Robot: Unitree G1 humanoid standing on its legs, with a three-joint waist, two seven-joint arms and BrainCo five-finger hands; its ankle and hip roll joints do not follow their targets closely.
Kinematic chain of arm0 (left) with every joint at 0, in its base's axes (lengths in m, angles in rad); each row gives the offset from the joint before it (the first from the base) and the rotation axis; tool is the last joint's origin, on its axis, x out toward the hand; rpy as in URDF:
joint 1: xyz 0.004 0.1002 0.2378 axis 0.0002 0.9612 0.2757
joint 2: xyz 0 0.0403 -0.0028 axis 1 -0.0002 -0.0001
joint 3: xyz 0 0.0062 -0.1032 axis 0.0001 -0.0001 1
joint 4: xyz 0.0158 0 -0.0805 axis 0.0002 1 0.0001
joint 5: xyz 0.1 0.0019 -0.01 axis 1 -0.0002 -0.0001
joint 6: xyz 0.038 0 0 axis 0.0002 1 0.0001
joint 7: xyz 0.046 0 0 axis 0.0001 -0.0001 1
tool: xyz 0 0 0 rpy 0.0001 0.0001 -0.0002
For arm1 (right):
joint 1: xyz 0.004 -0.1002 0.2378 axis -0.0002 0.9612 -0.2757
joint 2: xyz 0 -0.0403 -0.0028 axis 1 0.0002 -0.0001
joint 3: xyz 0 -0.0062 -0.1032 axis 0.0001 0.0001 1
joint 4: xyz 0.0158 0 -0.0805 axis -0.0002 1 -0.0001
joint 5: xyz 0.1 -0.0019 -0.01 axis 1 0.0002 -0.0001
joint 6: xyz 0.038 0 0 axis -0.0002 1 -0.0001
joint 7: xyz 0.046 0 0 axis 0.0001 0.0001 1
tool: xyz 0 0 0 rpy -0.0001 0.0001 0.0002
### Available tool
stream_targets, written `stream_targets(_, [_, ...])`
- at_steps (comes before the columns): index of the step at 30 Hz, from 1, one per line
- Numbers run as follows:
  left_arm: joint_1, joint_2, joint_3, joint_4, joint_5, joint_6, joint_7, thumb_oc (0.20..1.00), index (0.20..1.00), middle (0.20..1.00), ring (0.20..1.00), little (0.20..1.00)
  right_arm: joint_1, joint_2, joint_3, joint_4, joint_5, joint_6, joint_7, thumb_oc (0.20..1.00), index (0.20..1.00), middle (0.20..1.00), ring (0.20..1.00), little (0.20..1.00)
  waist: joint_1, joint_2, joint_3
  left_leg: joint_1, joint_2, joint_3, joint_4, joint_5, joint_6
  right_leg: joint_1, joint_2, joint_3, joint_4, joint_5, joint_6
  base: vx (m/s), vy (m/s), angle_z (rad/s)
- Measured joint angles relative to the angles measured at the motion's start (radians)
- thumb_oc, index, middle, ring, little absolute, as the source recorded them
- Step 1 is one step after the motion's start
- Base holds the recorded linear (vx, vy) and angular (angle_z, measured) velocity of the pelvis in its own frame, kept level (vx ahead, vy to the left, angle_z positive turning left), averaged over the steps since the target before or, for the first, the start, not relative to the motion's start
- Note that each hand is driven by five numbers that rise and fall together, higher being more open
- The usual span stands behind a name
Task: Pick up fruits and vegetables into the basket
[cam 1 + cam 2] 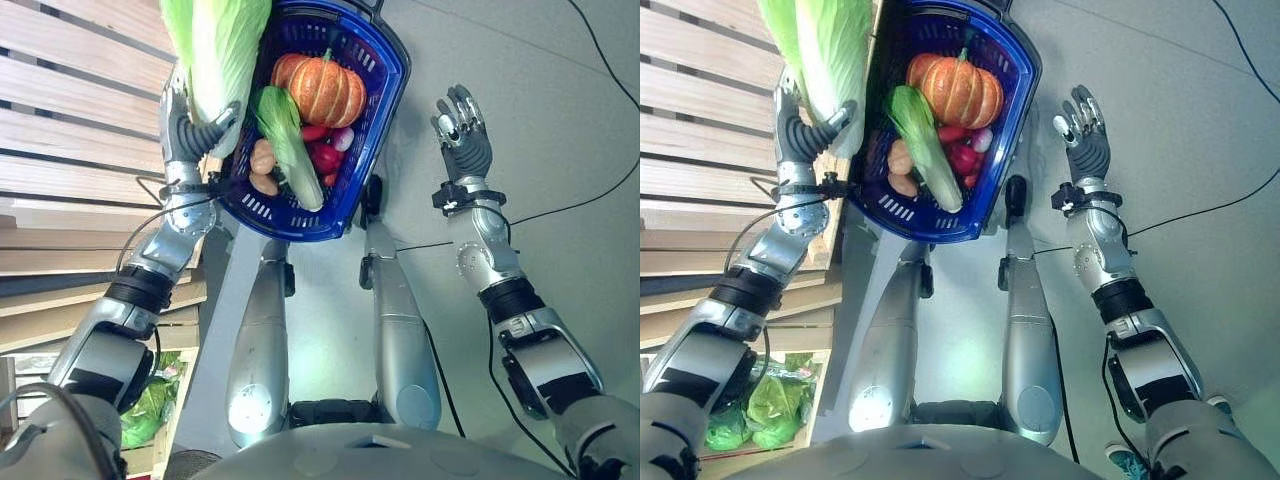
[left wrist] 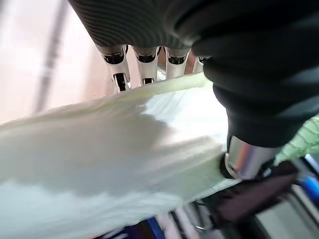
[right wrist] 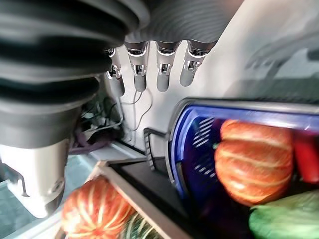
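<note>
Two hands show from the head camera: the left hand [image 1: 200,128] is curled round a pale green cabbage [image 1: 222,45], held over the slatted shelf [image 1: 70,120] just beside the blue basket [image 1: 385,90]. Inside the basket lie an orange pumpkin [image 1: 320,88], a leafy green [image 1: 285,140], red vegetables [image 1: 325,155] and tan tubers [image 1: 263,165]. The right hand [image 1: 462,125] hangs over the grey floor [image 1: 560,80], apart from the basket, fingers relaxed and holding nothing. Its own wrist camera shows the left fingers [image 2: 119,62] and thumb wrapped on the cabbage [image 2: 99,164]. From the right wrist, straight fingers [image 3: 162,64] hang free; past them are the basket [image 3: 184,144], its pumpkin [image 3: 254,164], and another pumpkin [image 3: 94,209] in a crate.
</note>
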Motion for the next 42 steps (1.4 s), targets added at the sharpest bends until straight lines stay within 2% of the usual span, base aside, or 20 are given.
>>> stream_targets(9, [0.000, 0.020, -0.012, -0.061, 0.054, -0.008, -0.096, 0.200, 0.200, 0.200, 0.200, 0.200, 0.014, -0.005, 0.012, -0.110, 0.000, 0.021, 0.068, 1.000, 1.000, 1.000, 1.000, 1.000, -0.004, 0.001, 0.000, -0.002, 0.001, 0.004, -0.003, 0.000, 0.000, -0.001, 0.001, 0.002, -0.008, -0.001, 0.001, 0.00, 0.000, 0.00])
stream_targets(25, [-0.080, 0.035, -0.198, -0.089, 0.043, 0.000, -0.370, 0.200, 0.200, 0.200, 0.200, 0.200, -0.039, -0.016, 0.101, -0.167, 0.010, 0.130, 0.127, 1.000, 1.000, 1.000, 1.000, 1.000, -0.006, 0.001, 0.001, 0.003, 0.003, 0.004, -0.013, 0.000, 0.000, 0.001, 0.003, 0.002, -0.013, 0.005, -0.007, 0.00, 0.000, 0.00])
stream_targets(33, [-0.107, 0.034, -0.252, -0.089, 0.024, 0.002, -0.420, 0.200, 0.200, 0.200, 0.200, 0.200, -0.042, -0.026, 0.140, -0.172, 0.060, 0.156, 0.153, 1.000, 1.000, 1.000, 1.000, 1.000, -0.008, 0.001, 0.001, 0.003, 0.003, 0.004, -0.012, 0.000, 0.000, 0.002, 0.003, 0.002, -0.014, 0.004, -0.005, 0.00, 0.000, 0.00])
stream_targets(42, [-0.150, 0.033, -0.317, -0.092, -0.011, 0.066, -0.493, 0.200, 0.200, 0.200, 0.200, 0.200, -0.051, -0.034, 0.184, -0.180, 0.111, 0.180, 0.194, 1.000, 1.000, 1.000, 1.000, 1.000, -0.009, 0.000, 0.001, 0.002, 0.003, 0.003, -0.012, 0.000, -0.001, 0.002, 0.003, 0.001, -0.014, 0.002, -0.002, 0.00, 0.000, 0.00])
